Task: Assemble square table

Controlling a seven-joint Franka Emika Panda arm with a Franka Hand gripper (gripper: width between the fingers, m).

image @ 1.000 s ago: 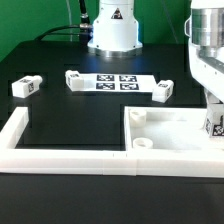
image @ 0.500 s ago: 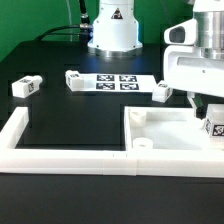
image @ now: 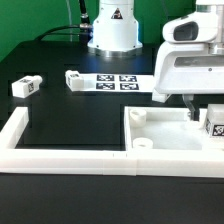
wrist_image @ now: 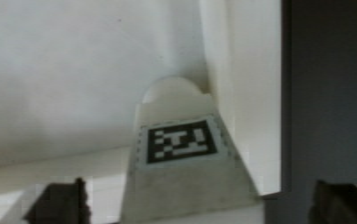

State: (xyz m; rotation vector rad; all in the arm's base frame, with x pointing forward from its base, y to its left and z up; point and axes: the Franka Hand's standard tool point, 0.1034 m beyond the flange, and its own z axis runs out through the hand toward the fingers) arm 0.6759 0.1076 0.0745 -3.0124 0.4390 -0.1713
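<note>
My hand (wrist_image: 201,203) hangs spread, 1 finger either side of a tagged white leg (wrist_image: 189,150), touching neither side. That leg rests on the white square tabletop (image: 165,135), which lies on the black table (image: 80,120) against the low white border wall (image: 60,157). The marker board (image: 115,82) lies farther back. A green backdrop (image: 22,28) rises behind the table.
</note>
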